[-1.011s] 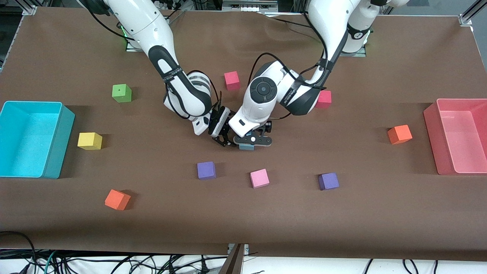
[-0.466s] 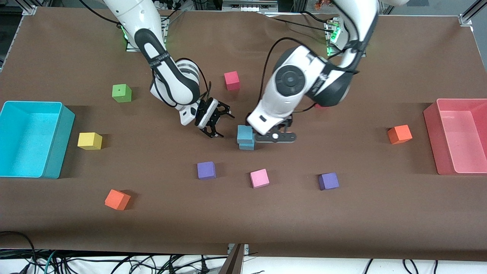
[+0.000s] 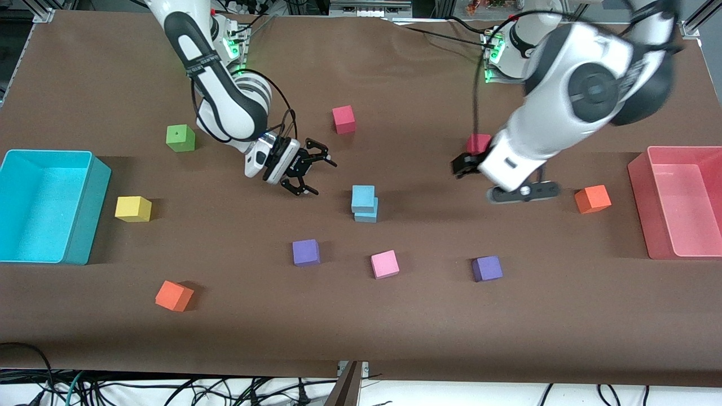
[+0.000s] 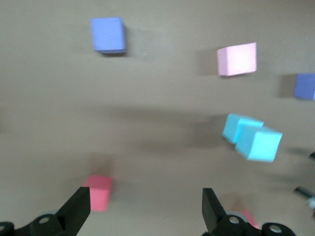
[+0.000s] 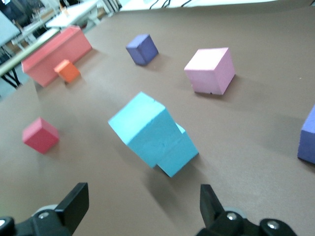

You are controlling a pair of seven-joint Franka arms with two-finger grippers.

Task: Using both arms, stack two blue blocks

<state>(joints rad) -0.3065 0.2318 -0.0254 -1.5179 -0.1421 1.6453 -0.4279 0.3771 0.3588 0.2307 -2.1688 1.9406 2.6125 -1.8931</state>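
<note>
Stack: the upper blue block (image 3: 363, 197) sits on the lower blue block (image 3: 368, 215), near the middle of the brown table (image 3: 395, 327). The upper one is a little shifted and turned against the lower one, so their edges do not line up, but it rests flat.
Stack in wrist views: the right wrist view shows the upper blue block (image 5: 143, 129) overhanging the lower blue block (image 5: 178, 152) at one side.
Right gripper (image 3: 307, 168): fingers spread wide, holding nothing; it hangs over bare table beside the stack, toward the right arm's end.
Left gripper (image 3: 510, 186): jaws wide apart and empty in its wrist view; it is over the table near a red cube (image 3: 478, 144), well apart from the stack, toward the left arm's end.
Neighbours: a purple cube (image 3: 306, 252), a pink cube (image 3: 384, 264) and a second purple cube (image 3: 487, 268) lie nearer to the front camera than the stack; none touches it.
Step in hand, my judgement: the stacking looks done, and both arms only need to go away.
How to do it well: lift each gripper up first, then move it sideways, with fingers kept open, so no finger or cable brushes the overhanging upper block.
</note>
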